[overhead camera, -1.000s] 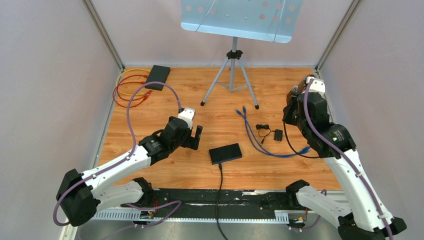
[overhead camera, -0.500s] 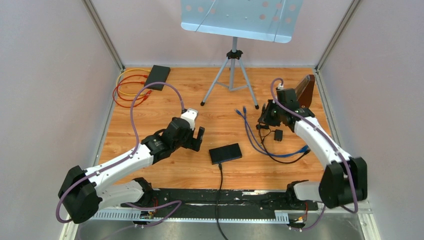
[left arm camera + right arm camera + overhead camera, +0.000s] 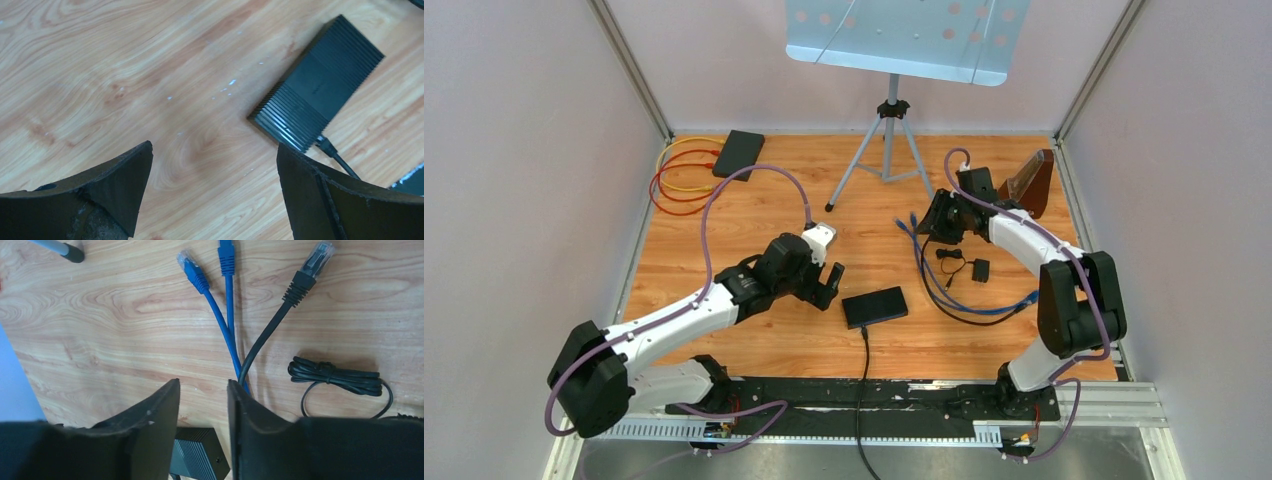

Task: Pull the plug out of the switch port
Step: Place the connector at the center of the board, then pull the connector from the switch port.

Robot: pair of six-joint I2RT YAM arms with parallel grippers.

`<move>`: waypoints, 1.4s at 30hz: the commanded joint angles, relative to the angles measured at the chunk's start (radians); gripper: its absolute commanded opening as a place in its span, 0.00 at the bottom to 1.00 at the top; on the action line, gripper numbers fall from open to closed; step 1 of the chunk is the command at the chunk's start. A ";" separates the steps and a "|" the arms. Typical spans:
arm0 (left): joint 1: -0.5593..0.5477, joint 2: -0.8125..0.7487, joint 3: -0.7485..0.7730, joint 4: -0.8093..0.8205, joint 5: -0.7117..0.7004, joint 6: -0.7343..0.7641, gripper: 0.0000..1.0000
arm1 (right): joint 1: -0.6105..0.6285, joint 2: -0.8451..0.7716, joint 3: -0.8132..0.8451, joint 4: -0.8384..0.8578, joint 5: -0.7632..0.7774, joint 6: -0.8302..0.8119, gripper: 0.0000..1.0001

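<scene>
Over the left half of the tabletop [image 3: 804,340], the left end effector [image 3: 825,284] hangs with its two fingers spread wide and only bare wood between them. Just beside it, toward the middle, lies the switch [image 3: 874,306], a flat ribbed black box. A thin black lead [image 3: 864,360] is pushed into its near end and runs off toward the arm bases. Across on the right, the right end effector [image 3: 927,222] points down with its fingers a small way apart. A narrow strip of wood shows between them, and it grips nothing. Just past its fingertips a black cable [image 3: 275,322] lies with its clear plug [image 3: 316,257] loose on the wood, well apart from the switch. Next to it are two blue cables [image 3: 229,300] whose ends also lie free. A small black adapter [image 3: 980,270] with a bundled cord [image 3: 340,375] sits close by. Farther back stand a tripod [image 3: 887,150] and, in the left corner, another black box [image 3: 738,154] with red and yellow cables [image 3: 656,190].
</scene>
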 commanded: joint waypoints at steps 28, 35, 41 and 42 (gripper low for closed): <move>-0.088 0.449 0.372 -0.256 0.348 0.372 1.00 | 0.329 -0.648 -0.778 0.460 -0.226 0.548 0.55; -0.089 0.515 0.397 -0.294 0.350 0.422 0.99 | 0.433 -0.509 -0.776 0.534 -0.160 0.613 0.51; -0.091 0.528 0.382 -0.252 0.369 0.423 0.97 | 0.439 -0.386 -0.794 0.666 -0.205 0.650 0.46; -0.092 0.527 0.378 -0.248 0.369 0.424 0.98 | 0.443 -0.369 -0.791 0.675 -0.206 0.654 0.46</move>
